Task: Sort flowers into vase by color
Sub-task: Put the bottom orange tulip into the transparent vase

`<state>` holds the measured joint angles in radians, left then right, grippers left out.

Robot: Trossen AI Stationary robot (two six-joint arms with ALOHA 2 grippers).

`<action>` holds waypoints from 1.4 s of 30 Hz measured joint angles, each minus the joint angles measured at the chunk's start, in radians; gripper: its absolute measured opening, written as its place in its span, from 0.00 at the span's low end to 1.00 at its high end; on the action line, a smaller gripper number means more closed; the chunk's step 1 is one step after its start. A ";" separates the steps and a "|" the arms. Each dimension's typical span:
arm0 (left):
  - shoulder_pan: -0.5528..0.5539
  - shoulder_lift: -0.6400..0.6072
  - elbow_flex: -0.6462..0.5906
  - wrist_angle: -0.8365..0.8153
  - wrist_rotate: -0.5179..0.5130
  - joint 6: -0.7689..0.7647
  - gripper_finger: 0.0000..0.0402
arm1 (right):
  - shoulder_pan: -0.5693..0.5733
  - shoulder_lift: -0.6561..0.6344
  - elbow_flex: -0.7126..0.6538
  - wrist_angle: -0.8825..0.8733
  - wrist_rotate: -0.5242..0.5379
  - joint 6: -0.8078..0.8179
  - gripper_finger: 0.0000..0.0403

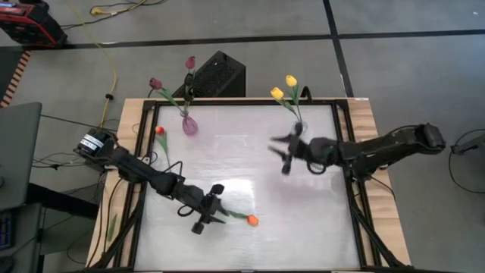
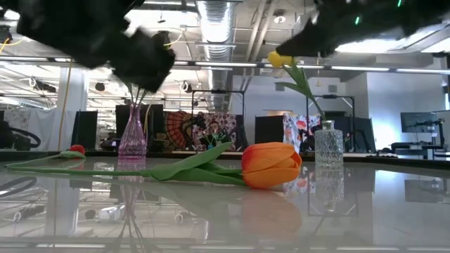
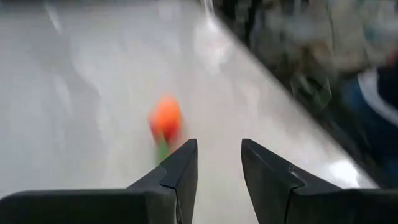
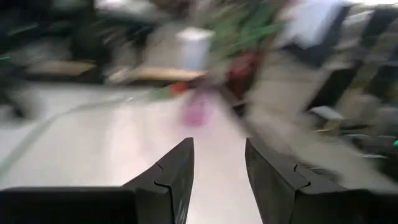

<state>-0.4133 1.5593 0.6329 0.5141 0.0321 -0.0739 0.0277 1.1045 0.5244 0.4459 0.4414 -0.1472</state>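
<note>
down at six o'clock an orange tulip (image 1: 251, 220) lies flat on the table (image 1: 303, 227), plump head, green stem pointing to nine o'clock. left gripper (image 1: 211, 214) hovers over the stem, fingers parted, empty. right gripper (image 1: 283, 150) moves parted near the yellow tulips (image 1: 284, 87).

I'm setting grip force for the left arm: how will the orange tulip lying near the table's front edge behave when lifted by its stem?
The orange tulip probably lifts easily: a small head on a thin stem. Held at the stem, it may droop head-down, as the head looks bulky beside it. Lying flat, it could roll if nudged by the left gripper.
</note>
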 joint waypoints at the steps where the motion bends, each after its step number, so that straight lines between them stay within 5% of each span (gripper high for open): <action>1: -0.007 -0.012 0.011 -0.095 0.012 -0.020 0.28 | 0.040 0.010 0.047 -0.090 -0.010 0.011 0.42; 6: -0.074 -0.021 0.073 -0.382 -0.038 -0.082 0.28 | 0.247 0.076 0.199 -0.284 -0.031 0.076 0.42; 15: -0.106 -0.003 0.081 -0.505 -0.281 -0.122 0.28 | 0.536 0.253 0.279 -0.278 0.019 0.173 0.42; 27: -0.009 0.071 0.079 -0.453 -0.206 -0.131 0.28 | 0.731 0.483 0.292 -0.150 0.083 0.335 0.42; 35: 0.008 0.140 0.082 -0.450 -0.153 -0.175 0.27 | 0.806 0.501 0.292 -0.138 0.154 0.383 0.42; 42: 0.008 0.135 0.082 -0.475 -0.153 -0.222 0.03 | 0.824 0.457 0.292 -0.143 0.173 0.350 0.42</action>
<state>-0.4052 1.6941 0.7151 0.0390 -0.1211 -0.2956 0.8520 1.5613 0.8162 0.3030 0.6144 0.2024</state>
